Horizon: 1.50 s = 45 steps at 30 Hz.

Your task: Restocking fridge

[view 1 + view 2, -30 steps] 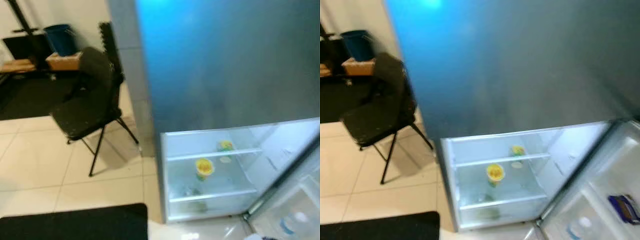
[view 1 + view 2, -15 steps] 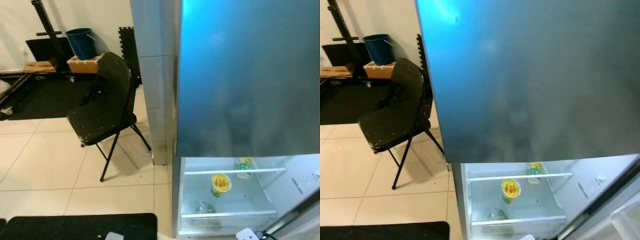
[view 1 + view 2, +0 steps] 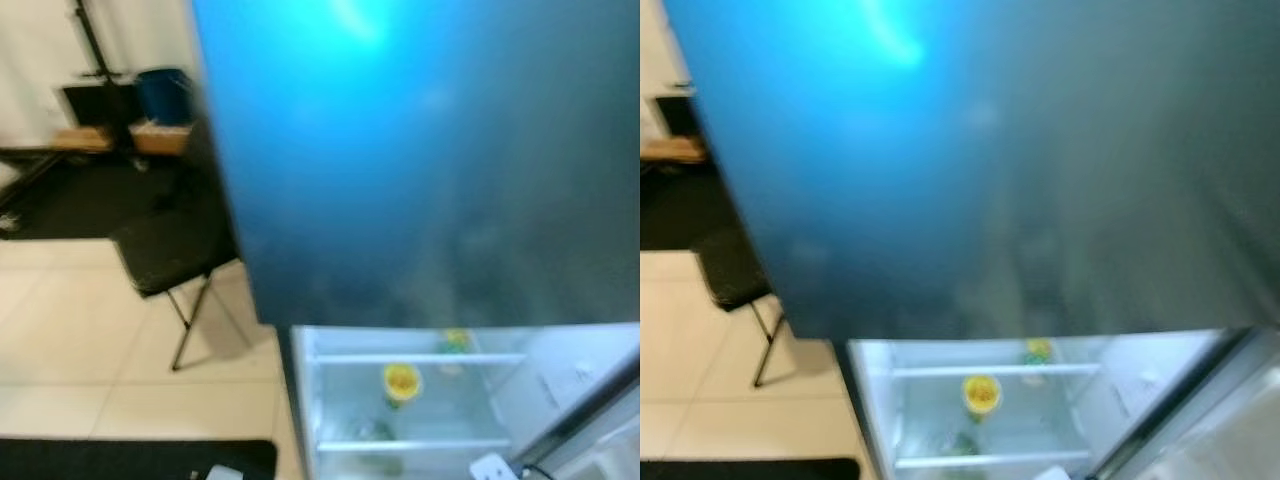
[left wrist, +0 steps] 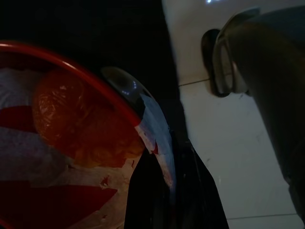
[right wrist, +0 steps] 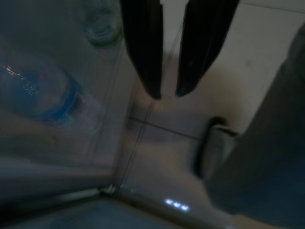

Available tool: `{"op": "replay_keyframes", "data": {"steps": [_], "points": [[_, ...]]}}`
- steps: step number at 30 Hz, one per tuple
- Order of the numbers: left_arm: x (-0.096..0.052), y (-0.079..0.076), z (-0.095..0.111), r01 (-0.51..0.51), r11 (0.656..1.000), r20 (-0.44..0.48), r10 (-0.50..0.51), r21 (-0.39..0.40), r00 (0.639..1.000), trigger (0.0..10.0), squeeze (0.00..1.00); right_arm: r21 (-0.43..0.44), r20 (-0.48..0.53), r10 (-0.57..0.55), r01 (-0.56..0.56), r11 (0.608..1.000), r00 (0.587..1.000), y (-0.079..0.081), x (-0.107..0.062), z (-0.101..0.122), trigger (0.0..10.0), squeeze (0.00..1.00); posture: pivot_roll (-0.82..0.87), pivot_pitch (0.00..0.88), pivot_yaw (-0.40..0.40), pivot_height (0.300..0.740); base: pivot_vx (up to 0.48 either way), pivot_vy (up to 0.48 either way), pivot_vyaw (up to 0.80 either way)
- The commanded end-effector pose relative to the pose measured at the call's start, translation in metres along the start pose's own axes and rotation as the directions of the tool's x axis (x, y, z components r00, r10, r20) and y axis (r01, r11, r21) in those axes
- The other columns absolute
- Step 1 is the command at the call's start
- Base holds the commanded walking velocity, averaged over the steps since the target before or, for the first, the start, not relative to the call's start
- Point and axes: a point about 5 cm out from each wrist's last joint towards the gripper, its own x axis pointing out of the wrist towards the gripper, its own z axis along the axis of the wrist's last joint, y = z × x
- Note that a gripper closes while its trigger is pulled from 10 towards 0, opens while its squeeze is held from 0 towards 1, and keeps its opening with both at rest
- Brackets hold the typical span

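The tall blue-grey fridge stands in front of me with its lower compartment open. On its glass shelves a yellow-lidded cup sits in the middle, a second cup stands further back, and something green lies lower down. My left gripper hangs low, shut on the rim of a red basket that holds an orange bagged item. My right gripper hangs beside the open fridge door, its fingers slightly apart with nothing between them.
A black folding chair stands left of the fridge on the tiled floor. A black mat lies at the lower left. A blue bucket sits at the back. The door shelf holds a blue-capped bottle.
The camera has swung and the picture is blurred. The fridge door now covers more of the view and hides part of the chair. The cups on the shelves have not moved.
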Motion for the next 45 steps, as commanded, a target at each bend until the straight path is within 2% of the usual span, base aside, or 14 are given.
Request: {"op": "replay_keyframes", "data": {"steps": [1, 13, 14, 15, 18, 21, 27, 29, 31, 36, 37, 38, 42, 45], "points": [[0.001, -0.009, 0.0, 0.028, 1.0, 0.006, -0.028, -0.009, 1.0, 10.0, 0.0, 0.0, 0.016, -0.008, 0.008, 1.0, 1.0, -0.002, 0.0, 0.006, 10.0, 0.0, -0.06, 0.0, 0.01, 0.74, 0.0, 0.0, 0.0], [0.001, -0.011, 0.004, 0.042, 0.999, 0.03, -0.042, 0.017, 0.999, 10.0, 0.0, -0.022, 0.045, -0.01, 0.011, 1.0, 0.999, -0.005, 0.001, 0.013, 10.0, 0.0, -0.06, 0.0, 0.013, 0.74, 0.0, 0.0, 0.0], [0.001, -0.011, 0.005, 0.043, 0.999, 0.037, -0.044, 0.033, 0.998, 10.0, 0.0, -0.027, 0.054, -0.011, 0.012, 1.0, 0.999, -0.006, 0.001, 0.015, 10.0, 0.0, -0.06, 0.0, 0.013, 0.74, 0.0, 0.0, 0.0], [0.002, -0.012, 0.013, 0.048, 0.994, 0.065, -0.055, 0.097, 0.996, 10.0, 0.0, -0.025, 0.099, -0.011, 0.014, 1.0, 0.995, -0.008, 0.001, 0.028, 10.0, 0.0, -0.06, 0.0, 0.011, 0.74, 0.0, 0.0, 0.0], [0.002, -0.012, 0.016, 0.05, 0.992, 0.074, -0.059, 0.118, 0.995, 10.0, 0.0, -0.024, 0.115, -0.011, 0.014, 1.0, 0.993, -0.009, 0.001, 0.032, 10.0, 0.0, -0.06, 0.0, 0.011, 0.74, 0.0, 0.0, 0.0], [0.002, -0.015, 0.042, 0.068, 0.958, 0.136, -0.11, 0.28, 0.985, 10.0, 0.0, -0.026, 0.208, -0.015, 0.02, 0.999, 0.978, -0.018, 0.0, 0.065, 10.0, 0.0, -0.06, 0.0, 0.011, 0.74, 0.0, 0.0, 0.0], [0.001, -0.016, 0.068, 0.056, 0.902, 0.182, -0.146, 0.428, 0.972, 10.0, 0.0, -0.075, 0.274, 0.019, 0.002, 0.997, 0.961, -0.018, -0.002, 0.089, 10.0, 0.0, -0.06, 0.0, 0.014, 0.74, 0.0, 0.0, 0.0], [0.001, -0.016, 0.068, 0.056, 0.902, 0.182, -0.146, 0.428, 0.972, 10.0, 0.0, -0.075, 0.274, 0.019, 0.002, 0.997, 0.961, -0.018, -0.002, 0.089, 10.0, 0.0, -0.06, 0.0, 0.014, 0.74, 0.0, 0.0, 0.0], [-0.001, -0.015, 0.08, 0.04, 0.875, 0.211, -0.16, 0.482, 0.964, 10.0, 0.0, -0.092, 0.287, 0.038, -0.012, 0.996, 0.957, -0.014, -0.002, 0.094, 10.0, 0.0, -0.06, 0.0, 0.016, 0.74, 0.0, 0.0, 0.0], [-0.002, -0.017, 0.087, 0.053, 0.848, 0.219, -0.197, 0.527, 0.956, 10.0, 0.0, -0.108, 0.283, 0.053, -0.023, 0.994, 0.958, -0.012, -0.002, 0.093, 10.0, 0.0, -0.06, 0.0, 0.016, 0.74, 0.0, 0.0, 0.0], [-0.003, -0.019, 0.089, 0.071, 0.812, 0.207, -0.231, 0.579, 0.951, 10.0, 0.0, -0.113, 0.28, 0.062, -0.031, 0.993, 0.958, -0.01, -0.001, 0.092, 10.0, 0.0, -0.06, 0.0, 0.017, 0.74, 0.0, 0.0, 0.0], [-0.004, -0.023, 0.091, 0.101, 0.755, 0.179, -0.28, 0.648, 0.943, 10.0, 0.0, -0.118, 0.275, 0.07, -0.039, 0.992, 0.959, -0.009, -0.001, 0.09, 10.0, 0.0, -0.06, 0.0, 0.018, 0.74, 0.0, 0.0, 0.0], [-0.004, -0.025, 0.092, 0.118, 0.73, 0.164, -0.302, 0.673, 0.939, 10.0, 0.0, -0.118, 0.272, 0.072, -0.041, 0.992, 0.959, -0.009, -0.001, 0.089, 10.0, 0.0, -0.06, 0.0, 0.019, 0.74, 0.0, 0.0, 0.0], [-0.005, -0.033, 0.088, 0.201, 0.572, 0.036, -0.376, 0.796, 0.926, 10.0, 0.0, -0.116, 0.264, 0.077, -0.048, 0.992, 0.961, -0.009, -0.001, 0.086, 10.0, 0.0, -0.07, 0.0, 0.022, 0.74, 0.0, 0.0, 0.0]]}}
